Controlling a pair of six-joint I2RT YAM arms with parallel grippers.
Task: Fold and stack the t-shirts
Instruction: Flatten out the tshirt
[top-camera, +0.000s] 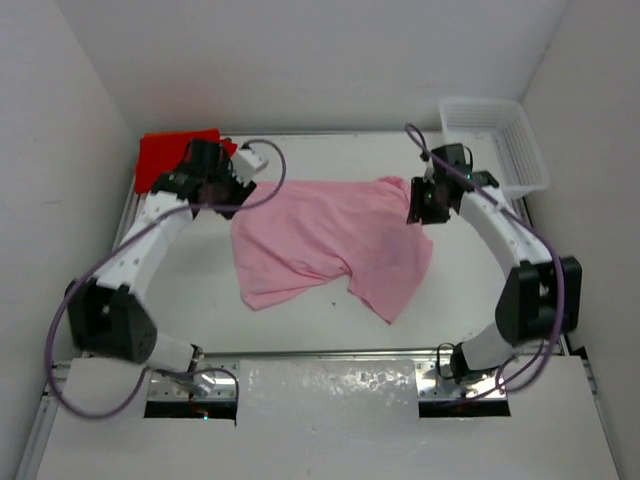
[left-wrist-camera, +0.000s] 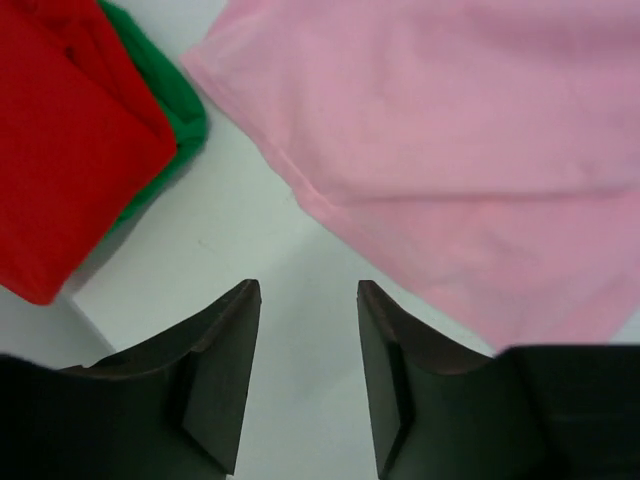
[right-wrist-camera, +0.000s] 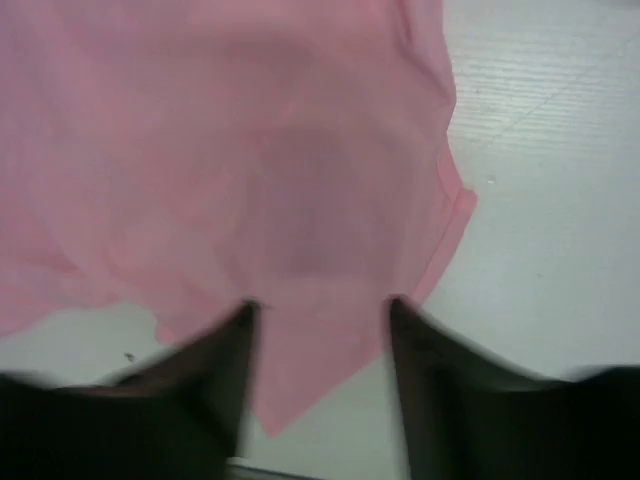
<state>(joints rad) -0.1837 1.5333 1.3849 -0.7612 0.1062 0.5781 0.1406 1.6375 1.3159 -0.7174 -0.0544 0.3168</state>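
From above, the pink t-shirt (top-camera: 330, 245) is lying spread out and rumpled on the white table (top-camera: 300, 330), unfolded, with one sleeve trailing toward the near side. The red t-shirt (top-camera: 175, 155) is sitting folded beyond its far left corner, almost touching it, and the white basket (top-camera: 495, 140) is standing off past its far right corner. The left gripper (top-camera: 222, 183) is hovering just beside the pink t-shirt's upper left edge, while the right gripper (top-camera: 420, 200) is hanging over its upper right edge. Looking through the left wrist, the dark fingers (left-wrist-camera: 225, 340) are standing moderately apart with only bare table between them, gripping nothing; the pink t-shirt's hem is running just to their right, and the red one is lying to their left on top of a green t-shirt (left-wrist-camera: 170, 110) peeking out beneath it. Looking through the right wrist, the picture is coming out blurred, yet the fingers (right-wrist-camera: 235, 350) are standing moderately apart, with a corner of the pink t-shirt lying loose between them, not pinched.
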